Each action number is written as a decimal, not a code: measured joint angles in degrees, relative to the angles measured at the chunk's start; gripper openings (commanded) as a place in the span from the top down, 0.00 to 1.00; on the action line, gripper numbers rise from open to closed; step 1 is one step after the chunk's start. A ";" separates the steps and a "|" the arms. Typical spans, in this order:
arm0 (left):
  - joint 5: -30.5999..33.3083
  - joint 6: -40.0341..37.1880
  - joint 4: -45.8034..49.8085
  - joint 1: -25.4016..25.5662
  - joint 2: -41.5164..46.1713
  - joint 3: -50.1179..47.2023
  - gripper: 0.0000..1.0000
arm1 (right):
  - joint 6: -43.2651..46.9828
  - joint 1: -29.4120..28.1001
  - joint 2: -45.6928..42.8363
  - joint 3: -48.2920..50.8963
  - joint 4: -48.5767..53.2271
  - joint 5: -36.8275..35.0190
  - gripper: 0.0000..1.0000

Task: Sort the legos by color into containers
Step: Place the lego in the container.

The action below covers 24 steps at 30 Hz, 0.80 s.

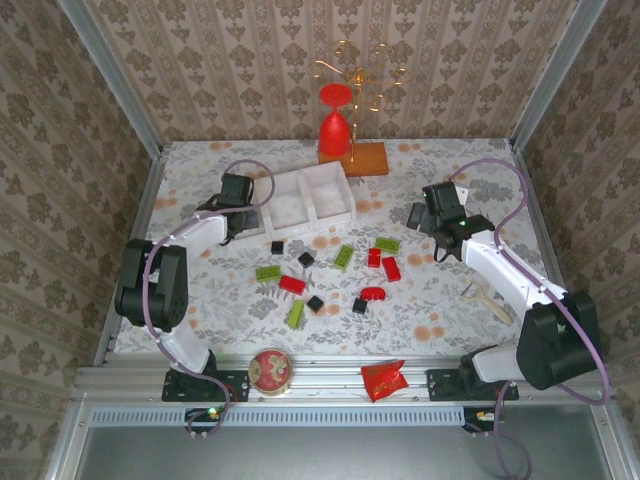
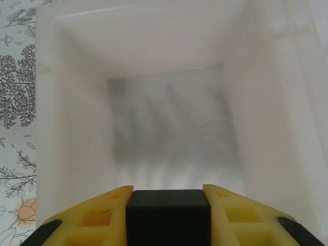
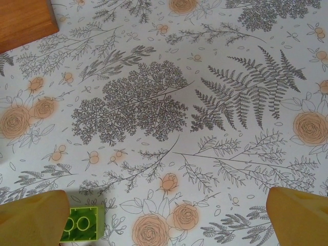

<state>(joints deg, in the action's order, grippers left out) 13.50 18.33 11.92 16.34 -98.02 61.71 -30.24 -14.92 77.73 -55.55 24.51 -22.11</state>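
Observation:
My left gripper (image 2: 168,218) is shut on a small black cube lego (image 2: 168,212), held between its yellow fingers (image 2: 97,220) above the floor of a compartment of the white tray (image 2: 266,102). From above, the left gripper (image 1: 244,207) sits at the left end compartment of the tray (image 1: 332,173). Red (image 1: 292,284), lime green (image 1: 268,272) and black (image 1: 306,259) legos lie scattered on the floral cloth in front of the tray. My right gripper (image 1: 420,216) hovers open right of the bricks. In its wrist view the right gripper (image 3: 166,220) has bare cloth between its fingers and a green lego (image 3: 79,224) beside the left finger.
A red goblet (image 1: 335,120) stands on a wooden board (image 1: 365,158) behind the tray, with a gold wire stand (image 1: 362,75). A round red tin (image 1: 270,368) and a crinkled red packet (image 1: 383,380) lie at the near edge. A pale wooden utensil (image 1: 485,298) lies at the right.

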 measured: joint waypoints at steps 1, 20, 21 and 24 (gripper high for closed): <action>0.00 0.00 0.00 0.00 -0.04 0.00 0.77 | 0.00 0.00 0.00 0.00 0.02 0.00 0.00; 0.07 -0.04 1.22 0.07 3.85 0.35 0.49 | 0.00 -0.48 2.34 -2.08 0.11 0.00 0.00; 0.11 -0.04 1.51 0.11 4.33 0.35 0.48 | 0.00 -0.52 2.67 -2.08 0.17 0.00 0.00; 0.48 0.00 1.97 0.50 5.97 0.31 0.44 | 0.00 -0.85 3.37 -2.08 0.33 -0.07 0.00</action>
<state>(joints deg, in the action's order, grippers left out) 13.98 18.33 13.89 16.84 -92.05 62.02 -30.24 -15.77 81.10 -57.63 24.84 -22.17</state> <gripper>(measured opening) 0.540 0.999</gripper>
